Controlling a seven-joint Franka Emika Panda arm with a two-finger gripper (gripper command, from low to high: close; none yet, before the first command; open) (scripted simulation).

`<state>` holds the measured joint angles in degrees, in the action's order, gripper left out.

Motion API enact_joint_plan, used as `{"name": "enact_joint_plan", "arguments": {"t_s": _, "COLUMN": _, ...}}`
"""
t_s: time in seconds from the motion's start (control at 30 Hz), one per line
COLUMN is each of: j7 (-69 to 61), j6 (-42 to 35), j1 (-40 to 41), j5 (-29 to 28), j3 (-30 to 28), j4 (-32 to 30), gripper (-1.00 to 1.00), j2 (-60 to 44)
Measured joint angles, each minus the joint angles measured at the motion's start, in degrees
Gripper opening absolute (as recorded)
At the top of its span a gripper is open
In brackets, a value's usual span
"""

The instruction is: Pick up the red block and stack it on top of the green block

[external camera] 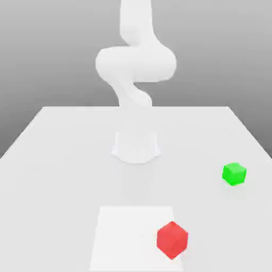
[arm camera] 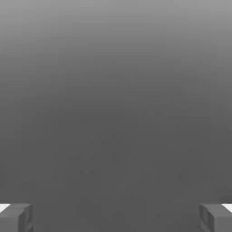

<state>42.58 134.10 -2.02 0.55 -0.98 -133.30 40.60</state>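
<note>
Exterior view: stood a white arm [external camera: 135, 69] at the middle of the worktop [external camera: 58, 159], base planted well back from the near edge, upper links curling up and out past the top of the frame. Sat the red block [external camera: 172, 240] close to the near edge, a little toward the exterior view's right, on the corner of a paler square patch [external camera: 122, 234] in the surface. Rested the green block [external camera: 234, 174] farther back and close to the edge on the exterior view's right, well apart from the red one. Touched neither block by anything. Nothing stacked, nothing lifted; judged as the very start of the task, with approach, grasp, carry and placement all left to do.

Hand view: showed two grey fingertips [arm camera: 16, 217] at opposite sides, spread wide with bare gap between and nothing held. Midway between them lay the gripper [arm camera: 116, 218], released and empty. Beyond, plain grey gradient, probably background and not the worktop, though hard to say for sure. Suggested a hand aimed away from the blocks, so needing to be turned down and brought over the red block first.
</note>
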Motion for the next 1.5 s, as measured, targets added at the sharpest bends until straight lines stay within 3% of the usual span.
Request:
{"name": "enact_joint_plan", "arguments": {"t_s": 0.5, "j7": -19.79, "j6": 13.92, "j1": -8.66, "j5": 3.54, "j3": -2.03, "j4": -9.16, "gripper": 0.00, "j2": -31.58}}
{"name": "enact_joint_plan", "arguments": {"t_s": 0.73, "j7": -26.18, "j6": 20.44, "j1": -10.90, "j5": 1.35, "j3": -1.36, "j4": -13.42, "gripper": 0.00, "j2": -45.94}}
{"name": "enact_joint_plan", "arguments": {"t_s": 0.93, "j7": -27.64, "j6": 29.77, "j1": -10.48, "j5": 1.09, "j3": -0.60, "j4": -12.84, "gripper": 0.00, "j2": -58.31}}
{"name": "enact_joint_plan", "arguments": {"t_s": 0.97, "j7": -27.76, "j6": 30.94, "j1": -10.37, "j5": 1.23, "j3": -0.46, "j4": -12.65, "gripper": -1.00, "j2": -59.67}}
{"name": "enact_joint_plan", "arguments": {"t_s": 1.2, "j7": -27.72, "j6": 30.87, "j1": -10.41, "j5": 1.16, "j3": -0.49, "j4": -12.66, "gripper": -1.00, "j2": -59.66}}
{"name": "enact_joint_plan", "arguments": {"t_s": 1.37, "j7": -27.06, "j6": 23.24, "j1": -10.68, "j5": 0.29, "j3": -0.89, "j4": -14.05, "gripper": -1.00, "j2": -50.64}}
{"name": "enact_joint_plan", "arguments": {"t_s": 1.5, "j7": -23.66, "j6": 21.15, "j1": -18.54, "j5": 2.28, "j3": 5.35, "j4": -18.11, "gripper": -1.00, "j2": -44.56}}
